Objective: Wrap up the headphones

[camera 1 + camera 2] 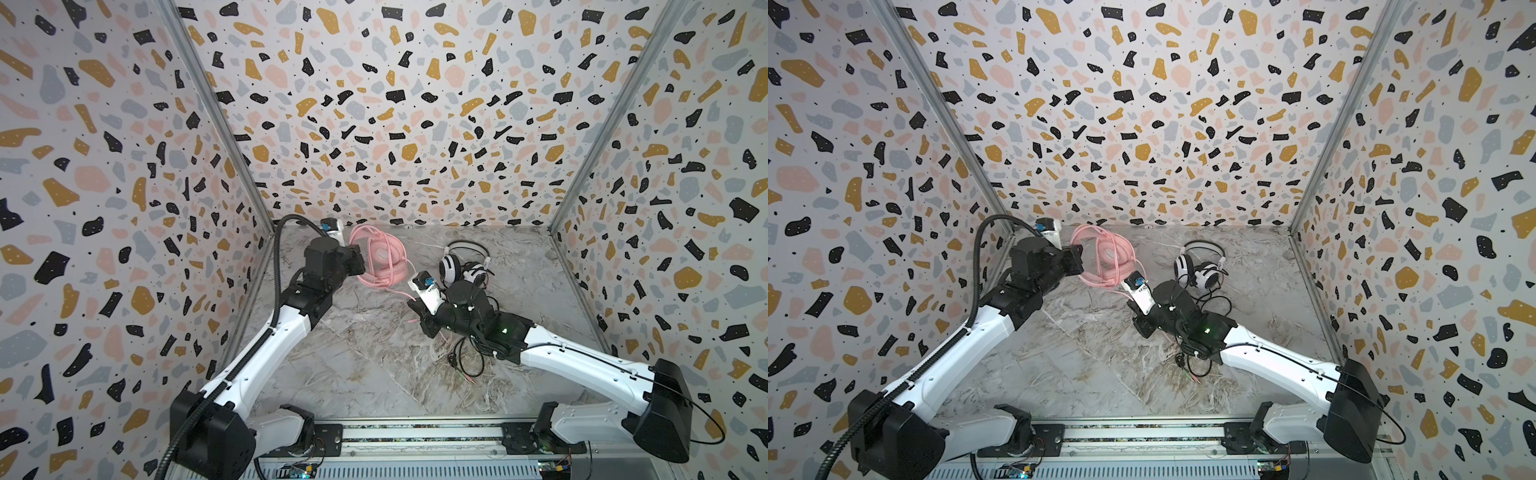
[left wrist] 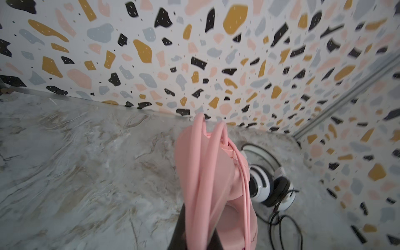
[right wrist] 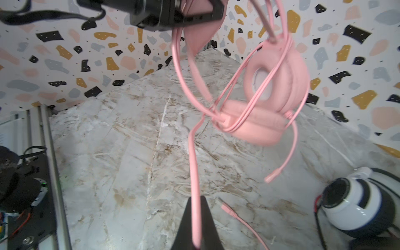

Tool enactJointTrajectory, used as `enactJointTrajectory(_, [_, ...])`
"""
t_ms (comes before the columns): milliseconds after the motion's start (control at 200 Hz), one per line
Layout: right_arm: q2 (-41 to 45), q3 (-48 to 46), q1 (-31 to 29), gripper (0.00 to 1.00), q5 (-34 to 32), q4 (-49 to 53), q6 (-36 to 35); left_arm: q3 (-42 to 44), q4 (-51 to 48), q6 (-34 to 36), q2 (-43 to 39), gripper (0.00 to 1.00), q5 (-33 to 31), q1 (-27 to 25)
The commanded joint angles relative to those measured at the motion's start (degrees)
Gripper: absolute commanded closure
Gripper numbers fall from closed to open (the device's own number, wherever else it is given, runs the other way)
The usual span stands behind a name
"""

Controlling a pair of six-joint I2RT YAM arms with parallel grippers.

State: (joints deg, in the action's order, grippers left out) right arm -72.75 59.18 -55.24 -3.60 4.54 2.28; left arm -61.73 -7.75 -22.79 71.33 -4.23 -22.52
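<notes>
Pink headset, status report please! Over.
Left gripper shut on pink headset, hanging. Right gripper shut on its pink cable. Striped headset down, black cable under right arm.

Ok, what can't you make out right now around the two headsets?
- Left hand: the pink headset covers its grip in the left wrist view.
- Turns of the pink cable: blurred in the right wrist view, tiny in both top views.
- Black cable: partly under the right arm in both top views.

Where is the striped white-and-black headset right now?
In both top views the white-and-black headset lies on the marble table, back right, to the right of the pink headset and just behind the wrist of the right arm.
</notes>
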Motion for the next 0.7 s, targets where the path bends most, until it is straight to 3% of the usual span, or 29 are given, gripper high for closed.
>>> enactJointTrajectory(0, [0.6,4.3,1.8,0.98,-7.5,7.6,-4.5,-5.1,-3.3,9.0,-0.2,1.00,-6.6,-2.8])
enactJointTrajectory(200, [1.0,6.6,5.5,0.96,-14.0,7.6,-8.7,-7.6,-10.8,16.1,-0.4,1.00,-4.3,-6.5])
enactJointTrajectory(335, [1.1,5.5,8.6,0.93,-14.2,4.4,-10.1,-9.6,-15.4,20.5,-0.9,1.00,3.2,-7.0])
enactJointTrajectory(486, [2.4,2.1,12.3,0.84,-10.2,-3.1,-10.1,-11.5,-19.9,23.2,-1.5,1.00,8.4,-7.2])
enactJointTrajectory(696, [0.5,1.0,16.5,0.82,-4.1,-10.1,-7.9,-11.5,-20.0,24.5,-3.2,1.00,12.9,-7.2])
